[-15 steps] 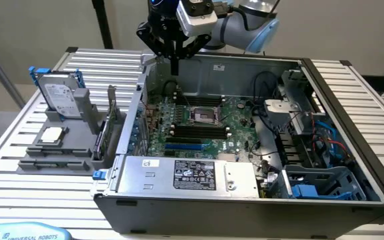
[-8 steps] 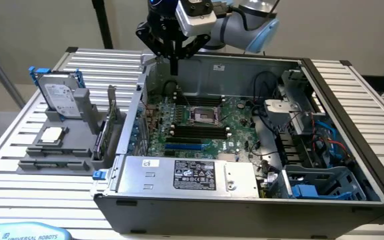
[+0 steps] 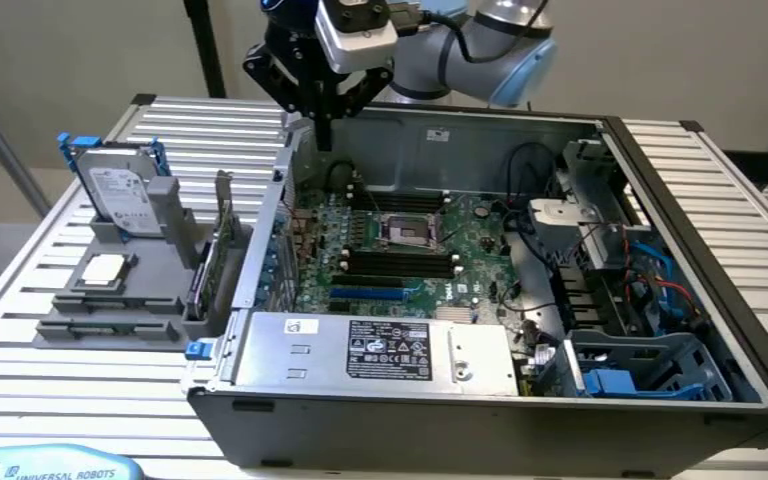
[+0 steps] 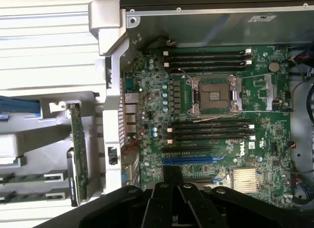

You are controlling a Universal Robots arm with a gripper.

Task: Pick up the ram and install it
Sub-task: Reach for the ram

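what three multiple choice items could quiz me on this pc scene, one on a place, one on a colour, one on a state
1. Where does the hard drive stand?
A) in the grey holder beside the case
B) inside the case
C) on the floor

2. What colour is the motherboard?
A) red
B) green
C) white

3. How is the end effector?
A) wide open
B) shut on the hard drive
C) shut, holding nothing

Answers:
1 A, it stands in the holder outside the case wall.
2 B, the board is green.
3 C, it is closed up with nothing in it.
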